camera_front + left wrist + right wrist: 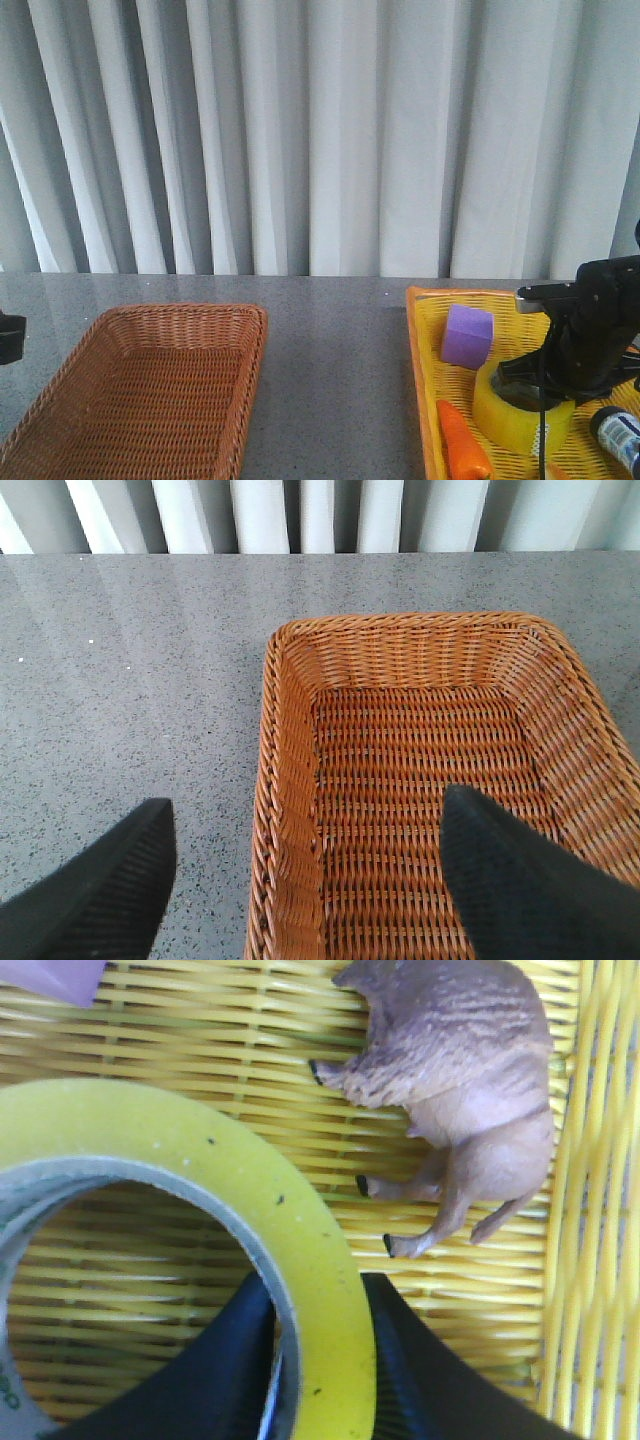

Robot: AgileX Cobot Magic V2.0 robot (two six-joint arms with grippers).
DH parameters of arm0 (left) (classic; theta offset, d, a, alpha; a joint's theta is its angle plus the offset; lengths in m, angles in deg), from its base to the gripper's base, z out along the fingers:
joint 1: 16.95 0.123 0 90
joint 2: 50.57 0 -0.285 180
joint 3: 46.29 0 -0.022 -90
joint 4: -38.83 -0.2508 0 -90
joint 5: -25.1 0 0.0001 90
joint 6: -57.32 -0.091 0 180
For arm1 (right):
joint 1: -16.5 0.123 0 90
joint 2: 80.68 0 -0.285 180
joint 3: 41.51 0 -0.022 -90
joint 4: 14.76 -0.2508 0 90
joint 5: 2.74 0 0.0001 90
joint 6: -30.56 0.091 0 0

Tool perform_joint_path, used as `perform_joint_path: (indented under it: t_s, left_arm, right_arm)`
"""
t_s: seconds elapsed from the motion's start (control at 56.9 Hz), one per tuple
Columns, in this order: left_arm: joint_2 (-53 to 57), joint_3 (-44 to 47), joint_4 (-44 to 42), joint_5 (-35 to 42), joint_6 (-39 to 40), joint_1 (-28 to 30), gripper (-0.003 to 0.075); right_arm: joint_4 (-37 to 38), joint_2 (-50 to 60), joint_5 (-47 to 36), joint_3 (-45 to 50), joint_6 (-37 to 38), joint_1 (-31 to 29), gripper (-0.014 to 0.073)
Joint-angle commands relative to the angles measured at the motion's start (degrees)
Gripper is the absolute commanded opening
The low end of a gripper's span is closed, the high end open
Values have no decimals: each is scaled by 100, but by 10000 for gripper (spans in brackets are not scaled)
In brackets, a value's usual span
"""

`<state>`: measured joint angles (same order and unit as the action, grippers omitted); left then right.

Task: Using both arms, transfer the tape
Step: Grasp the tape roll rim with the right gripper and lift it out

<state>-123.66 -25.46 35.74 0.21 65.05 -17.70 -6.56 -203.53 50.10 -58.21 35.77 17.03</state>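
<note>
Tape (310,1290) sits pinched by its wall in the right claw (320,1360), left claw (300,880) released; thin grip may slip.

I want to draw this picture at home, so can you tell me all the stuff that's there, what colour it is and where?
Tape: 1, see-through yellow roll, in the yellow tray, flat, hole up.
Cube: 1, purple, in the tray, behind the tape.
Carrot: 1, orange, at the tray's front left.
Bottle: 1, dark with a blue label, at the tray's front right, partly cut off.
Toy animal: 1, brown, lying in the tray beside the tape.
Tray: 1, yellow, on the table's right.
Basket: 1, brown wicker, on the table's left.
Table: 1, grey speckled.
Curtain: white, behind the table.
Right gripper: black, fingers on either side of the tape's wall.
Left gripper: black, open over the basket's edge.
</note>
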Motion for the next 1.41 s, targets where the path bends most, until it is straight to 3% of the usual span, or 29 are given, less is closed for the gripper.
perform_joint_path:
  t_s: [0.0, 0.193, 0.316, 0.457, 0.597, 1.002, 1.388]
  left_arm:
    - [69, -189, 41, 341, 21, 6, 539]
    - [69, -189, 41, 344, 21, 6, 539]
    - [69, -189, 41, 344, 21, 6, 539]
    - [69, -189, 41, 350, 21, 6, 539]
    - [69, -189, 41, 356, 21, 6, 539]
    - [69, -189, 41, 321, 21, 6, 539]
    - [69, -189, 41, 295, 21, 6, 539]
  right_arm:
    - [36, 377, 40, -322, 6, -22, 62]
    - [5, 571, 423, -980, 0, -15, 67]
    - [-604, 773, 417, -1533, -69, -15, 69]
    - [-1774, 975, 403, -2062, -866, 91, 77]
    - [-2327, 1022, 375, -2244, -1621, 510, 83]
    - [-1917, 211, 491, -2244, -1912, 1969, 90]
    - [-1544, -655, 630, -2244, -1677, 2192, 97]
